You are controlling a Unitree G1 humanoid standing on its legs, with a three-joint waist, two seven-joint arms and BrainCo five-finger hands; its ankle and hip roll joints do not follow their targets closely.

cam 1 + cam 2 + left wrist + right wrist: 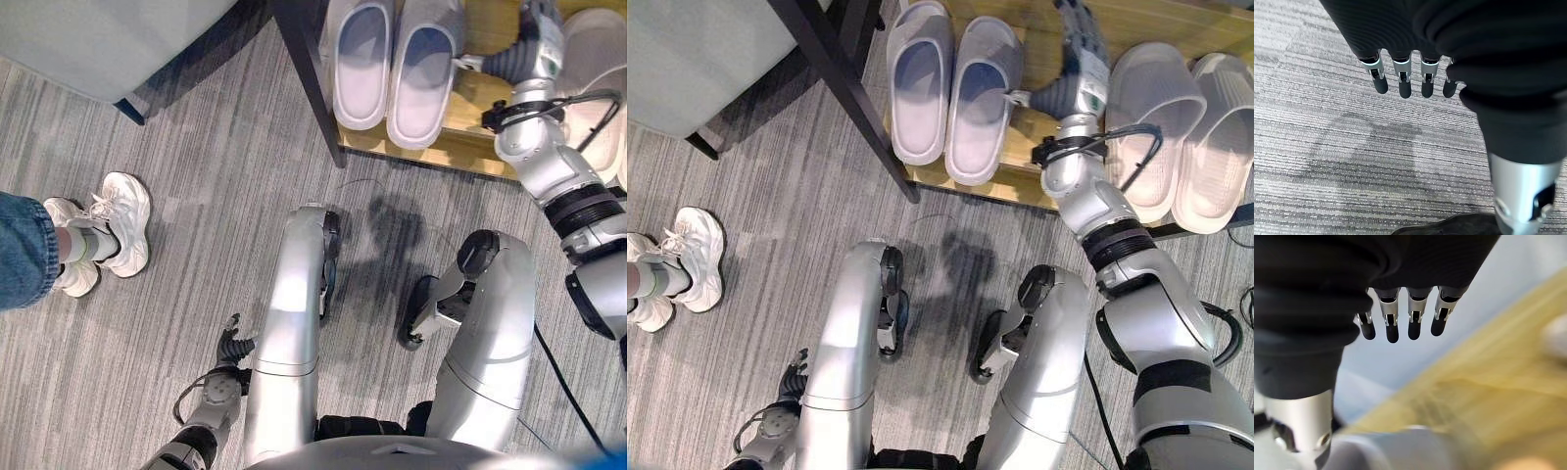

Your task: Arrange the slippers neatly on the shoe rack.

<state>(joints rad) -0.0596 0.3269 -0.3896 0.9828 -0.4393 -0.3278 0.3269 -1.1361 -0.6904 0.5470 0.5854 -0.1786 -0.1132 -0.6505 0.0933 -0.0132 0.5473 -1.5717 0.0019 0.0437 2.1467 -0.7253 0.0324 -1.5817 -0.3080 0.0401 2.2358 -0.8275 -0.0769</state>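
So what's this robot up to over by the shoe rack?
It is tidying slippers on a wooden shoe rack. A pale lilac pair of slippers and a beige pair sit side by side on the shelf. The right hand reaches over the shelf between the two pairs, its fingers straight and holding nothing. The left hand hangs low over the grey carpet, also holding nothing. A person in jeans and white sneakers stands nearby.

Bright even light, soft shadows on carpet (196, 147), blurred shelf (1488, 382)
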